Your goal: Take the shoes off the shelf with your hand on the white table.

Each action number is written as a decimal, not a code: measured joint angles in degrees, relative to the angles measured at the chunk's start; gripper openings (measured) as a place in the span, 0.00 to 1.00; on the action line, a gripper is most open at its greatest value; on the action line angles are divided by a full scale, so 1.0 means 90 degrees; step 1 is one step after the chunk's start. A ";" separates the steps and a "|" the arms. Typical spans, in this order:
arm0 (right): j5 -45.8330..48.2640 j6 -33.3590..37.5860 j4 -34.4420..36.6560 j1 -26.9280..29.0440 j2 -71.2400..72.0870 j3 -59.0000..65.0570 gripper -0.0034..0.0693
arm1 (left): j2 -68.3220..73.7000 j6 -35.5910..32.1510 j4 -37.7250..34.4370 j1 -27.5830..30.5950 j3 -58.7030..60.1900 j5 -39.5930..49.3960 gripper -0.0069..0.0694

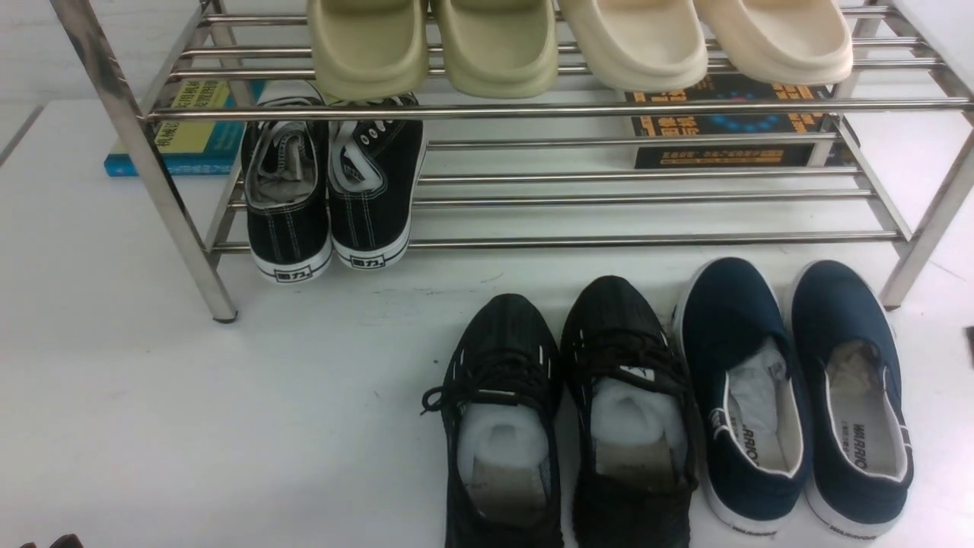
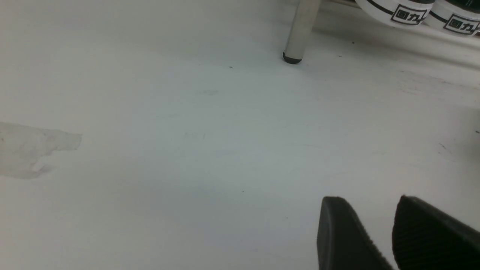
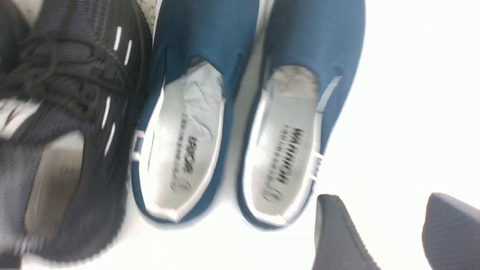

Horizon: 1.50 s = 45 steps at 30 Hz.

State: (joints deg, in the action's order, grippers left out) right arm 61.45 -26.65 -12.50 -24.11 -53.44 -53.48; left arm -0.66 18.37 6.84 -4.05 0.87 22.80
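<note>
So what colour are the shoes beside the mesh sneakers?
The shoes are navy with white soles; front view best.

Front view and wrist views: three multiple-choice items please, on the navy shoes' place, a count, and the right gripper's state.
1. Relative to the shelf, where are the navy shoes?
A. lower tier
B. top tier
C. on the white table before it

2. Pairs on the shelf?
A. three
B. one
C. five

3. The right gripper is:
A. shut on a shoe
B. open, empty
C. unseen

C: they rest beside the black mesh sneakers on the table.
A: two slipper pairs above, one black lace-up pair below.
B: its jaws stand apart, nothing between.
</note>
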 joint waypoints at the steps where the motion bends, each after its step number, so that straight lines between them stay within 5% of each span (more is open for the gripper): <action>1: 0.0176 0.0251 0.0016 0.0000 0.0299 -0.0057 0.45 | 0.0000 0.0000 0.0000 0.0000 0.0000 0.0000 0.41; 12: 0.1156 0.1050 0.0108 0.0000 0.3117 0.0026 0.05 | 0.0000 0.0000 0.0000 0.0000 0.0000 0.0000 0.41; 15: 0.0870 0.1044 0.0132 0.0000 0.3727 0.0376 0.03 | 0.0000 0.0000 0.0000 0.0000 0.0000 0.0000 0.41; 23: -0.2765 0.0929 0.0361 0.0000 0.5283 0.3070 0.03 | 0.0000 0.0000 0.0000 0.0000 0.0000 0.0000 0.41; 29: -0.4444 0.0927 0.0368 0.0000 0.5338 0.4206 0.03 | 0.0000 0.0000 0.0000 0.0000 0.0000 0.0000 0.41; 45: -0.4582 0.0927 0.0374 0.0000 0.5345 0.5296 0.04 | 0.0000 0.0000 0.0000 0.0000 0.0000 0.0000 0.41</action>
State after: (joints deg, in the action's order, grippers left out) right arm 20.21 -18.30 -9.14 -24.11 -5.33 -5.81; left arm -0.66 18.37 6.84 -4.05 0.87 22.80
